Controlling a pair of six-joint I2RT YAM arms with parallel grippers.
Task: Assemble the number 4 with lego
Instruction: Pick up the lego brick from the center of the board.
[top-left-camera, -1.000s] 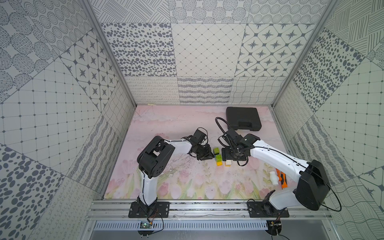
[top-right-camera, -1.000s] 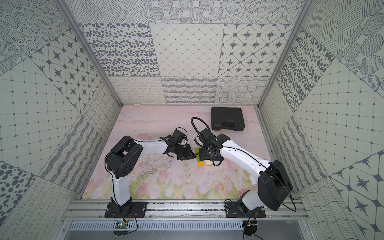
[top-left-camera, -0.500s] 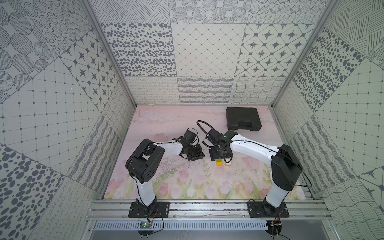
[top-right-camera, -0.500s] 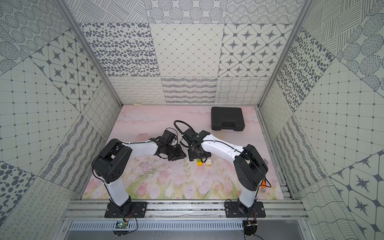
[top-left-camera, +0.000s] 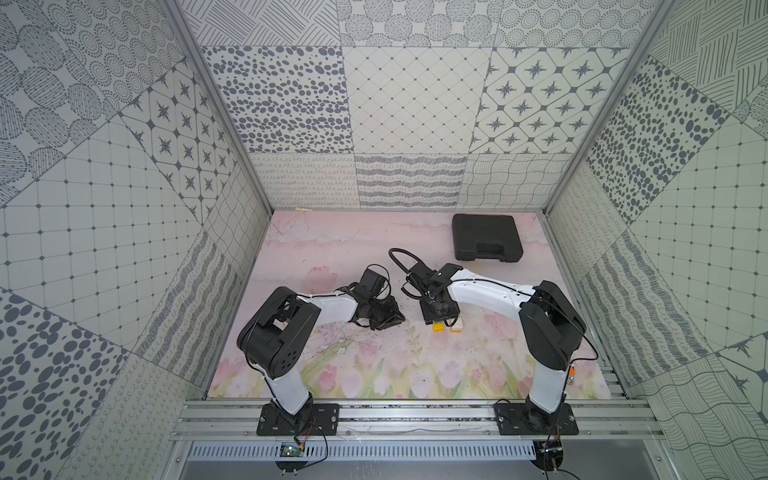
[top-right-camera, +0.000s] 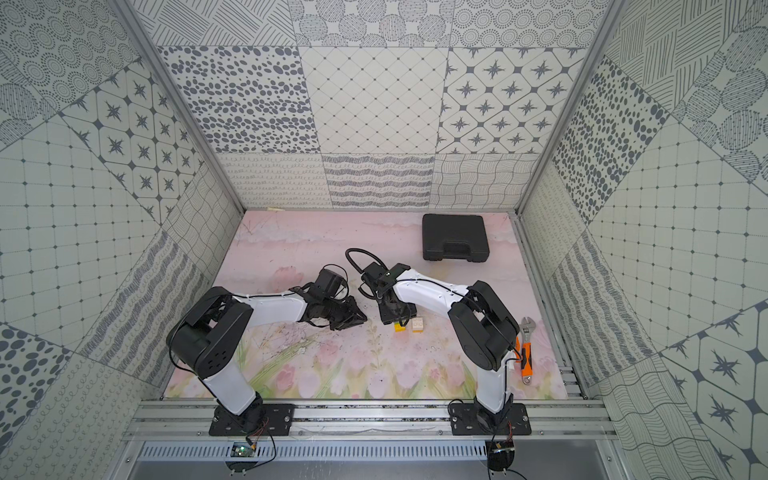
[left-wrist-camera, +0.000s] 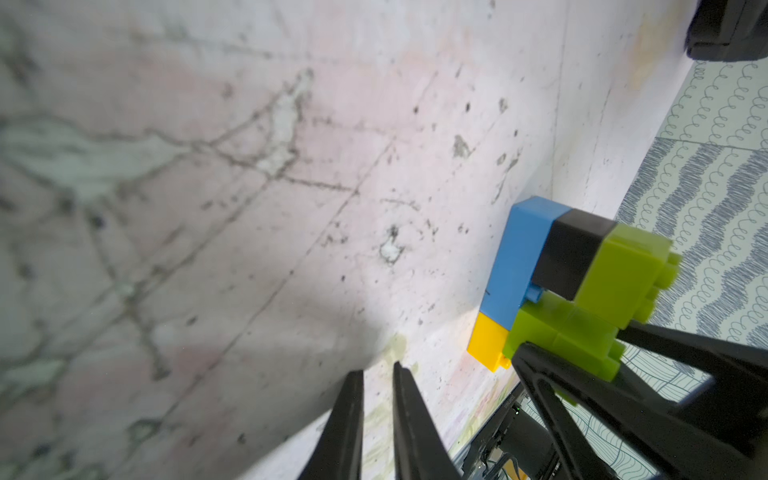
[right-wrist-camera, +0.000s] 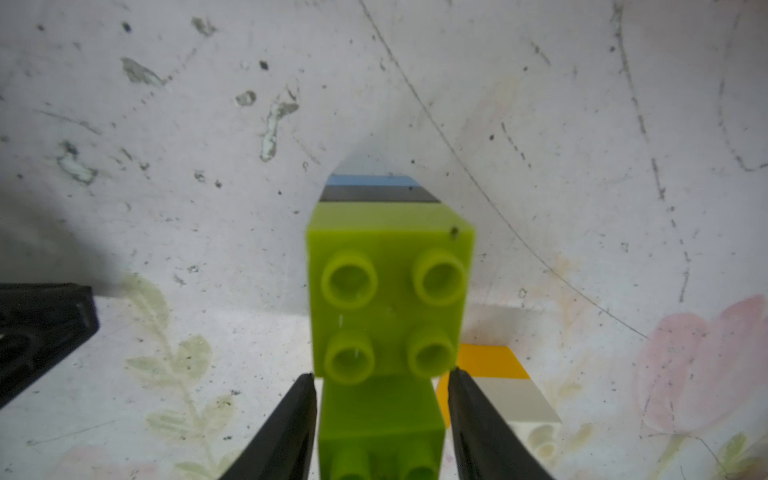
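The lego figure stands on the mat: a lime green brick (right-wrist-camera: 390, 291) on black (right-wrist-camera: 378, 194) on blue (right-wrist-camera: 370, 180), with a second green brick (right-wrist-camera: 380, 411) beside them. My right gripper (right-wrist-camera: 381, 376) comes down from above, closing on that second green brick, a finger at each side. In both top views the gripper (top-left-camera: 438, 322) hides the figure. A yellow brick (top-left-camera: 437, 327) and a white brick (top-left-camera: 456, 327) lie just in front of it. I cannot tell whether the yellow brick (left-wrist-camera: 486, 340) is joined to the blue one (left-wrist-camera: 517, 257). My left gripper (left-wrist-camera: 378, 368) is shut and holds nothing, a short way left of the figure.
A large black plastic case (top-left-camera: 486, 243) lies at the back right of the mat. A wrench with an orange handle (top-right-camera: 525, 353) lies by the right wall, behind the right arm's elbow. Patterned walls close in three sides.
The right gripper has come down over the figure and its jaws are closing from wide apart onto the green brick. The left gripper has drawn back a little to the left, still shut.
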